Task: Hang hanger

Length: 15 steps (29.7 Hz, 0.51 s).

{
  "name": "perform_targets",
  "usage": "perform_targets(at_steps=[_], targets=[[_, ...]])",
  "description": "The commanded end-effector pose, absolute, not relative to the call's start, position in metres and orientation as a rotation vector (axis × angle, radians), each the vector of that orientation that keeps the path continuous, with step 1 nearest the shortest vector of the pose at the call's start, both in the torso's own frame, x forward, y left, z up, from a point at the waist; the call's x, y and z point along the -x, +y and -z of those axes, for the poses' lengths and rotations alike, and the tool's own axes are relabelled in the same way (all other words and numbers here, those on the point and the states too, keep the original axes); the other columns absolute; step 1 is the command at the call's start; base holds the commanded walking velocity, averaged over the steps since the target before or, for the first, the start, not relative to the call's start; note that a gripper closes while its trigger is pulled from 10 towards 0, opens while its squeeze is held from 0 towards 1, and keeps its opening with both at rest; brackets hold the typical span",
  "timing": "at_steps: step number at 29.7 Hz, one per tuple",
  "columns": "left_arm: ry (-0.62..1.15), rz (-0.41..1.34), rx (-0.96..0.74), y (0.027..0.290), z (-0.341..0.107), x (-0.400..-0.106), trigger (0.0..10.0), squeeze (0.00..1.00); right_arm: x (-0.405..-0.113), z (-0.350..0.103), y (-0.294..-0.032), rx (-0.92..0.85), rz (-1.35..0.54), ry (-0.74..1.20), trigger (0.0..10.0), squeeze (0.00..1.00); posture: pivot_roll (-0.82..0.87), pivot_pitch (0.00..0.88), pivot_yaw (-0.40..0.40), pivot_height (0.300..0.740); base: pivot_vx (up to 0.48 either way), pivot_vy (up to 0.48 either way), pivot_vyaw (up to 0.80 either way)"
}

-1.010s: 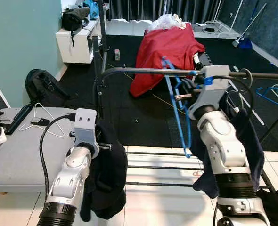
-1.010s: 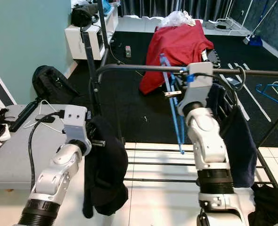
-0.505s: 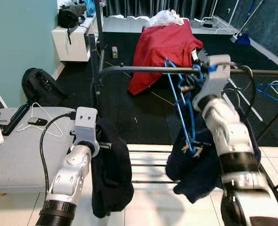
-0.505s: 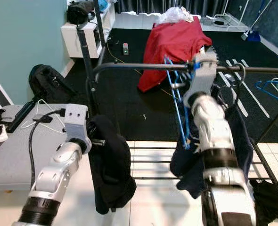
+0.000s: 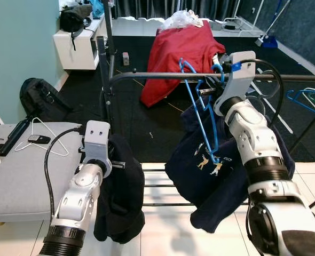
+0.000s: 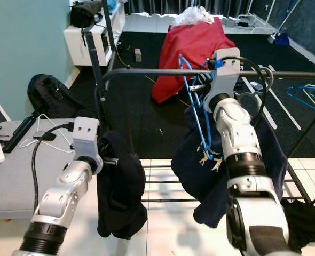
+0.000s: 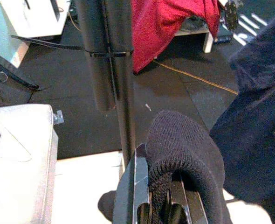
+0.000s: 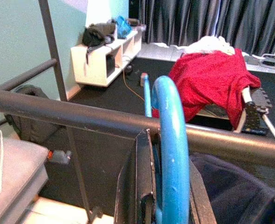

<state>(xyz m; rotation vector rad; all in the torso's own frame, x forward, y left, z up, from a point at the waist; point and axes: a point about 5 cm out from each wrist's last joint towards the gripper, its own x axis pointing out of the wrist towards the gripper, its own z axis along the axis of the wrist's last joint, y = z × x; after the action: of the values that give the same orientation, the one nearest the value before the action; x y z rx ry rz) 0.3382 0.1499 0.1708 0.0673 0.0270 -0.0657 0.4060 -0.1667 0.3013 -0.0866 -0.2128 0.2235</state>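
Setting: a room with dark floor mats and pale tiles nearest the robot; a black rail (image 5: 163, 76) runs across the middle of the scene at the height of the robot's raised arms
Hanger: a blue hanger (image 5: 200, 114) is at the rail, its hook (image 8: 171, 135) curving over the top of the bar beside the right wrist; its frame slopes down and toward the robot
Navy garment: a navy garment (image 5: 211, 181) with a small pale print hangs behind the hanger, draped below the rail and against the right arm
Right tool: the right tool (image 8: 168, 196) is raised to the rail, its fingers closed on the hanger just under the hook
Left tool: the left tool (image 7: 158, 212) is held lower, to the left of the rack's upright post (image 7: 112, 70); a black knit cloth (image 7: 184, 154) is looped over its fingers and hangs down along the forearm; I cannot tell if the fingers are pinching it
Counter: a grey counter (image 5: 18, 176) on the robot's left carries a white wire hanger (image 5: 42, 141) and a black remote (image 5: 16, 136)
Background: a red cloth (image 5: 181, 50) is draped over furniture beyond the rail; a black backpack (image 5: 40, 98) sits on the floor by the teal wall; a white shelf (image 5: 77, 40) stands in the far left corner; more blue hangers (image 5: 307, 101) are on the right
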Motion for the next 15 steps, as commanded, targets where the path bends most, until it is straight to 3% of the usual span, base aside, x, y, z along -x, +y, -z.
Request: perform_targets(at_steps=[1,15], targets=[[0.04,0.077,-0.098,0.151,-0.17,-0.339,10.0,0.0,-0.41,-0.3,-0.167,0.11,-0.219,-0.168,10.0,0.0,-0.01,0.163,0.018,0.74,0.0,0.0,0.0],[0.053,0.076,-0.11,0.156,-0.17,-0.337,10.0,0.0,-0.421,-0.3,-0.159,0.081,-0.232,-0.137,10.0,0.0,0.01,0.202,0.011,0.74,0.0,0.0,0.0]])
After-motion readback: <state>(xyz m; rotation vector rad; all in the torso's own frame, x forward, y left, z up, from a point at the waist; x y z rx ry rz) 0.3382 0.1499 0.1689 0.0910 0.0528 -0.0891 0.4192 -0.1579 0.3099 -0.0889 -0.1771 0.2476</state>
